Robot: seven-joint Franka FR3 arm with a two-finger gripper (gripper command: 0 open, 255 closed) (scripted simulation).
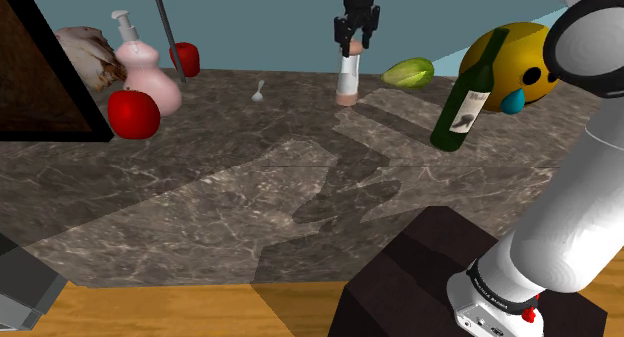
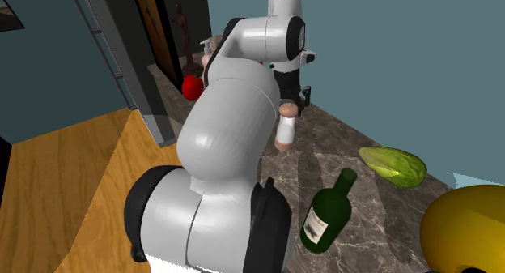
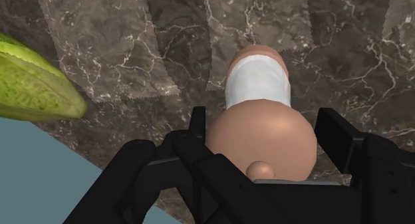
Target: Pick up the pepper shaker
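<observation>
Where veined stone counter meets teal wall, claw hovers over pepper shaker.

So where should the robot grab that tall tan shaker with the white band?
Probably at its rounded top, from straight above. The tall tan pepper shaker with a white band stands upright on the marble counter, and the round top gives a squeeze something to hold. The black gripper hangs right over it.

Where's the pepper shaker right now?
In the shoulder view the pepper shaker stands near the counter's back edge, just right of centre, directly under the gripper, with the green vegetable to its right.
</observation>
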